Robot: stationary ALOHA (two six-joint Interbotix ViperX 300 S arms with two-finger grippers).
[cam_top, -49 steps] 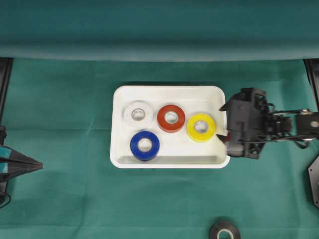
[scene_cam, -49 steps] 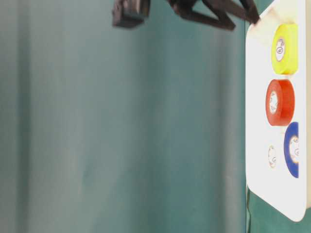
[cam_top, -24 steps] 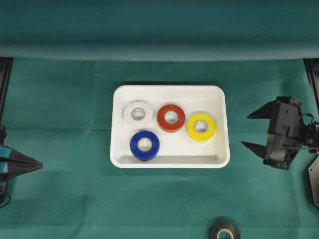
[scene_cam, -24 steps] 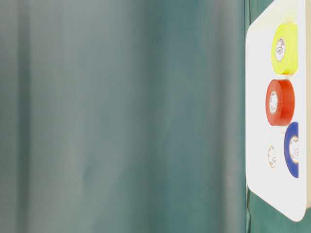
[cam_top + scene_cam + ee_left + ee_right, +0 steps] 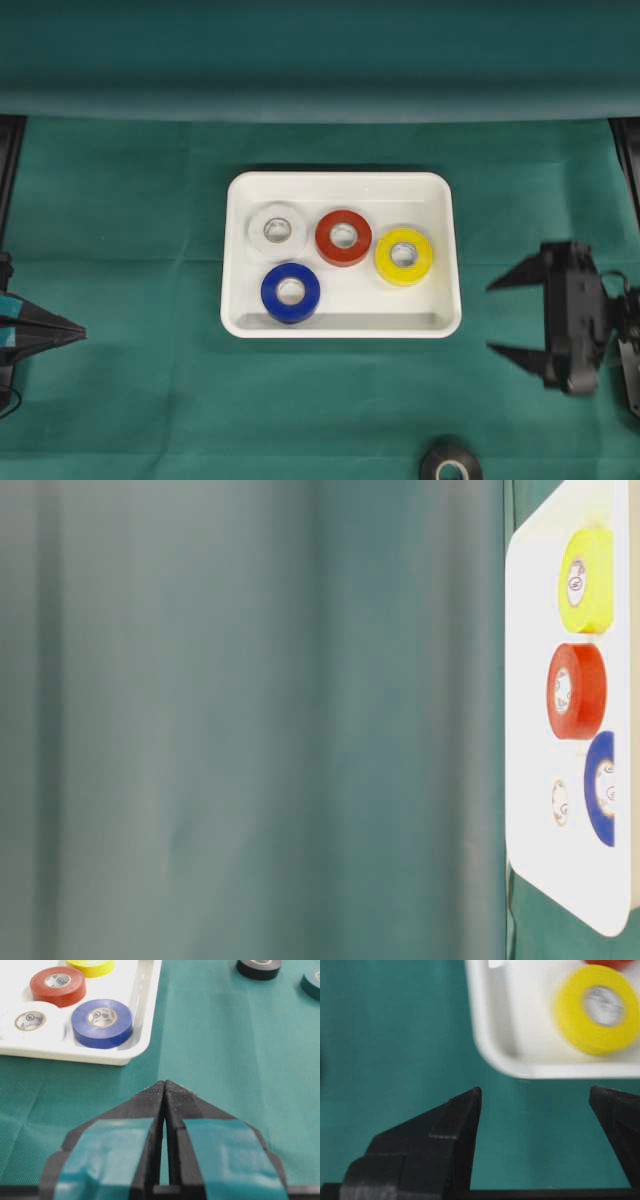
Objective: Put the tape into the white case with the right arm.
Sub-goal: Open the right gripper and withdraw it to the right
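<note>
The white case (image 5: 340, 186) sits mid-table and holds a white roll (image 5: 277, 230), a red roll (image 5: 343, 237), a yellow roll (image 5: 403, 256) and a blue roll (image 5: 290, 292). A black tape roll (image 5: 451, 463) lies on the cloth at the front edge. My all-black right gripper (image 5: 490, 318) is open and empty, right of the case and apart from it. In the right wrist view its jaws (image 5: 535, 1092) gape wide just short of the case rim (image 5: 490, 1045), with the yellow roll (image 5: 597, 1007) beyond. My left gripper (image 5: 80, 335) is shut at the far left.
The left wrist view shows the shut gripper (image 5: 165, 1082), the case corner (image 5: 145, 1015) with the blue roll (image 5: 102, 1021), the black roll (image 5: 259, 967) and a dark teal roll (image 5: 312, 980) on the green cloth. The table-level view shows the case (image 5: 530, 780).
My right gripper has drawn back from the case's right edge, moving right and toward the front, jaws open. The yellow roll stays in the case. The left arm has not moved.
</note>
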